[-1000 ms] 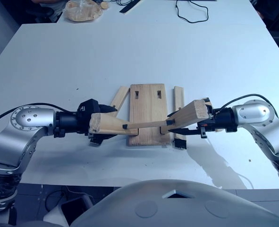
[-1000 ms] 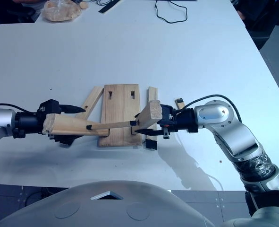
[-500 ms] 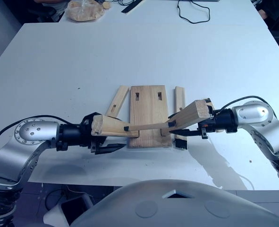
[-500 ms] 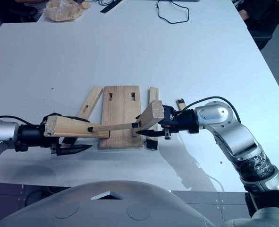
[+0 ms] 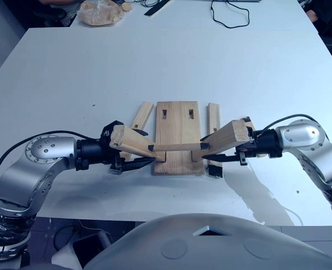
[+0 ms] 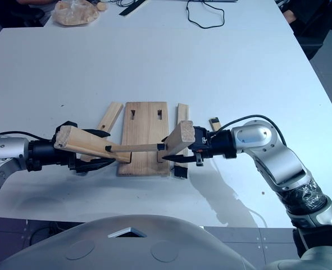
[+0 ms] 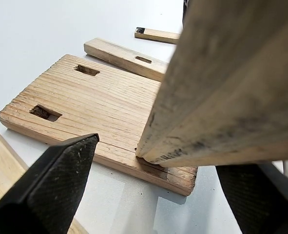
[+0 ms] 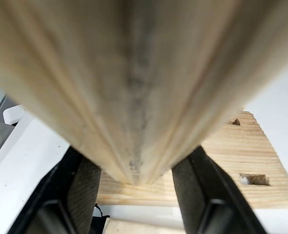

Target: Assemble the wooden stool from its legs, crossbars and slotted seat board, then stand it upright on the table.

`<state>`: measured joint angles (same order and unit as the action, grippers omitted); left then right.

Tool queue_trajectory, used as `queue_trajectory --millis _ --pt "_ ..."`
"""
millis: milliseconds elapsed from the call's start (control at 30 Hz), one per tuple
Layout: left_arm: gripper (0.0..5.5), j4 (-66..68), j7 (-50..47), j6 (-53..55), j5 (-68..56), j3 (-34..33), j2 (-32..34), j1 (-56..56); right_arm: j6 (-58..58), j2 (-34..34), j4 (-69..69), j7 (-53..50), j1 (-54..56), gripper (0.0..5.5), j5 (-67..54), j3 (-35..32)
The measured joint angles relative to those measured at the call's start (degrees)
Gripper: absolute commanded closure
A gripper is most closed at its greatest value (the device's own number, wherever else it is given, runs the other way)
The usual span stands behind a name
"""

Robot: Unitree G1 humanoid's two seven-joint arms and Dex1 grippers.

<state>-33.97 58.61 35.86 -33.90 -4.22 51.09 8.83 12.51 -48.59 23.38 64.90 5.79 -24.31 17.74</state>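
Note:
Two wooden legs joined by a thin crossbar (image 5: 177, 147) stand with their lower ends in the slotted seat board (image 5: 177, 121), which lies flat on the white table. My right gripper (image 5: 217, 152) is shut on the right leg (image 5: 228, 135), with its pads (image 8: 83, 187) pressing both sides. The left leg (image 5: 129, 144) lies between and above the spread fingers (image 7: 51, 190) of my left gripper (image 5: 145, 162), which is open; a gap shows beside the wood. The seat board's two slots face up.
Loose wooden bars lie on either side of the board, one on the left (image 5: 143, 114) and one on the right (image 5: 213, 115), plus a short piece (image 5: 248, 120). A bag (image 5: 100, 11) and a black cable (image 5: 230, 14) sit at the table's far edge.
My left gripper stayed open by the left leg and shifted a little. The leg's outer end rose and the crossbar levelled. The right arm held still.

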Motion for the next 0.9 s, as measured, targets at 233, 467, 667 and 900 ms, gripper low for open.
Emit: queue_trajectory --millis 233,467,667,900 --pt "1.4 0.9 -0.7 0.6 0.0 0.9 -0.1 -0.7 -2.8 -1.0 1.1 -0.8 -0.6 3.47 1.8 0.6" --pt "1.4 1.7 -1.0 0.8 0.4 2.3 -0.2 -1.9 -3.0 -1.1 1.2 -1.2 -0.6 3.47 1.9 0.8" --pt "1.4 0.3 0.4 0.4 1.4 2.5 1.9 -2.3 -0.7 -0.6 -0.5 -0.7 0.1 3.47 -0.3 0.7" --pt "1.4 6.8 8.2 -3.8 0.6 -2.0 5.4 -3.4 -0.5 -0.2 -0.7 -1.1 0.1 3.47 -0.3 0.9"
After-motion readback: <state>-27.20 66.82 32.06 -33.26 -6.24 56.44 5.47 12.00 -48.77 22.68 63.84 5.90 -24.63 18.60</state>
